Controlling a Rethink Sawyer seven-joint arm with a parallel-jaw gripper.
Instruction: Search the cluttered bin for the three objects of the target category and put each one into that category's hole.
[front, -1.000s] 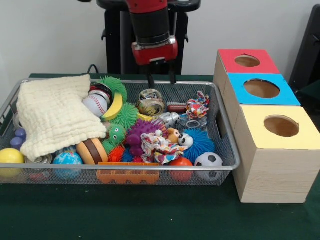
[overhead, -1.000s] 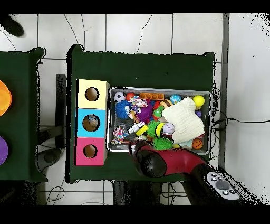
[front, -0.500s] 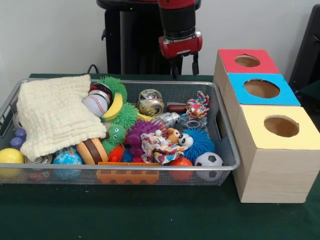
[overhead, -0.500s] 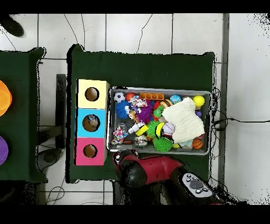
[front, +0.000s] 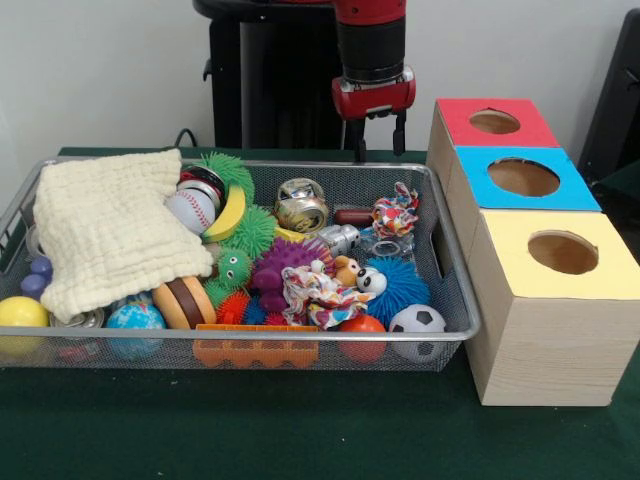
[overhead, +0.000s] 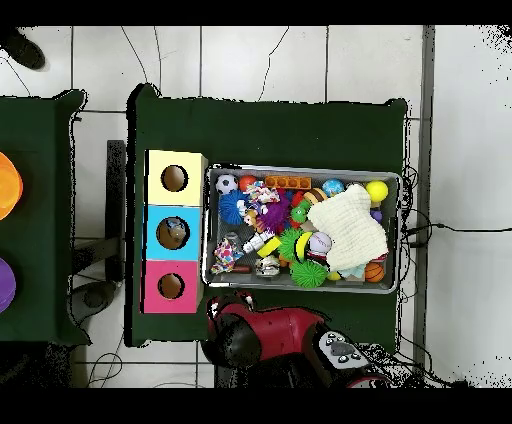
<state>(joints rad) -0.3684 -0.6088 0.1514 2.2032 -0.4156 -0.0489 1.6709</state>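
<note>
Pincer (front: 378, 142) hangs above the far rim of the wire bin (front: 455, 300), near the bin's corner that lies closest to the red box; its two dark fingers (front: 358, 141) stand apart with an empty gap between them, holding and touching nothing. Red and black arm (front: 372, 50) descends to it from above. Bench (front: 250, 430), covered in dark green cloth, carries the bin and, just beside the bin's short side, a row of three wooden boxes, each with a round hole in its top: red box (front: 495, 121) at the far edge, blue box (front: 525, 178) in the middle, yellow box (front: 560, 254) nearest the front edge. Bin contents include a cream cloth (front: 105, 230) draped over one end, a baseball (front: 190, 211), a banana (front: 229, 214), a dented can (front: 301, 204), a purple spiky ball (front: 280, 263), a blue spiky ball (front: 400, 285), a small soccer ball (front: 417, 325), a globe ball (front: 134, 322) and a yellow ball (front: 20, 315). Overhead view shows a pale tiled floor (overhead: 300, 60) round the bench and a second green-topped surface (overhead: 35, 230) beside it.
</note>
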